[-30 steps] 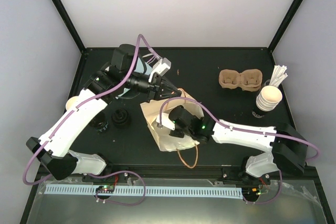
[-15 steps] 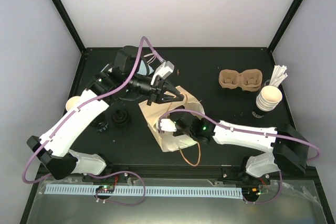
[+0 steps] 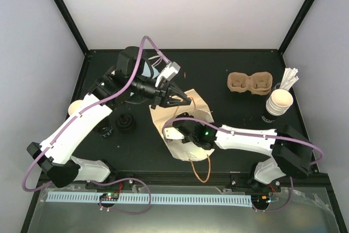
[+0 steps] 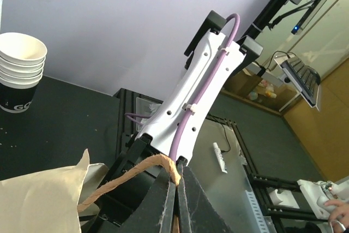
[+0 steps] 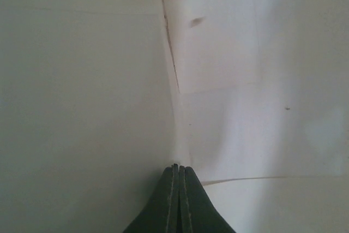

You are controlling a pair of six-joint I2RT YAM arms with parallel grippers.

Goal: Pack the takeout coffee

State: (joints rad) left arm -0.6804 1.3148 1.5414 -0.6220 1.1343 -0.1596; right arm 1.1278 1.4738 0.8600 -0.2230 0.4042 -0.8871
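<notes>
The takeout coffee, a small cream paper cup, stands at the table's left edge, half hidden behind my left arm. A cream paper bag lies mid-table. My left gripper is shut on the bag's brown twisted handle, holding it up at the bag's far side. My right gripper is shut with nothing in it, pushed inside the bag, with only pale paper walls around it. In the top view its fingertips are hidden by the bag.
A stack of nested cups with white sticks stands at the right, also visible in the left wrist view. A brown two-cup carrier sits beside it. Black lids lie left of the bag. A second handle loop trails toward the near edge.
My right gripper has pushed further down into the bag, and the bag has shifted slightly toward the near edge. The left gripper keeps its hold on the handle.
</notes>
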